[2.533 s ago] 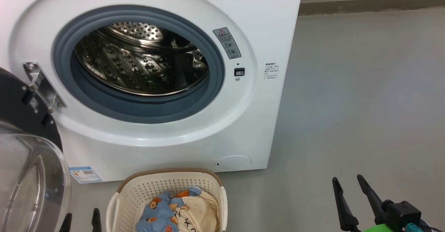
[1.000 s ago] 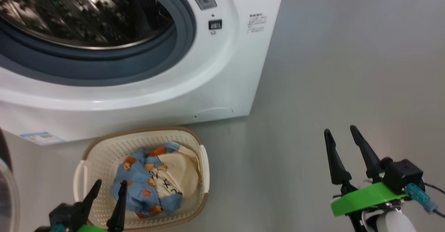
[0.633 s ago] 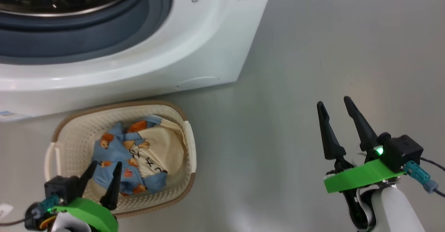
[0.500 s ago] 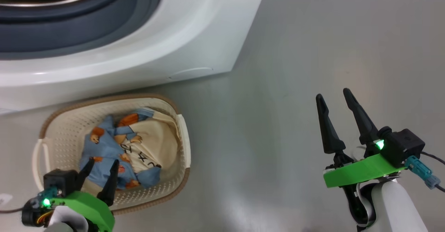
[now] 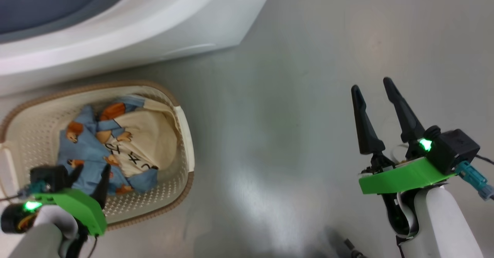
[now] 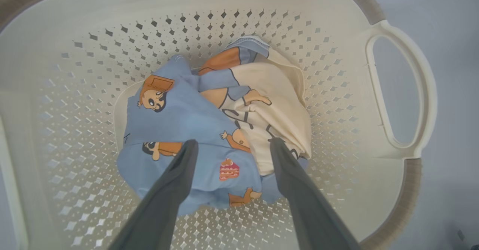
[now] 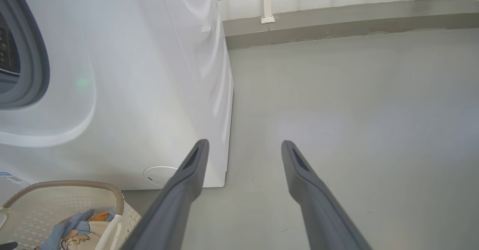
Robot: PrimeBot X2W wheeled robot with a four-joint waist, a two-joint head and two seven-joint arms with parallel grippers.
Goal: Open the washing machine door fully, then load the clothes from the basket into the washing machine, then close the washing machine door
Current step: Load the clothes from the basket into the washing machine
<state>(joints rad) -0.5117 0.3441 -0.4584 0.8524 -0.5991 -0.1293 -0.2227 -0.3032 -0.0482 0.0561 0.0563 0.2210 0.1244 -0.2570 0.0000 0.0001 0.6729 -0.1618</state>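
The cream basket [image 5: 181, 126] [image 6: 419, 93] sits on the floor before the white washing machine [image 5: 115, 30] [image 7: 149, 74]. In it lie the clothes [image 5: 112, 142] [image 6: 209, 122], blue bear-print fabric bunched with a cream garment. My left gripper [image 5: 90, 171] [image 6: 230, 143] hangs open over the near side of the pile, fingertips well above the cloth, nothing between them. Far to the right, my right gripper [image 5: 372, 84] [image 7: 243, 143] stands open over bare floor. The washing machine door is out of view.
Grey floor [image 5: 289, 95] stretches to the right of the basket and machine. A low grey wall base [image 7: 336, 21] runs along the back of the room. The machine's round service flap [image 7: 161, 175] sits near its lower right corner.
The head camera has tilted down, so the machine slid up partly out of the picture. My left gripper has come in over the basket and lowered toward the clothes. Both grippers stayed open.
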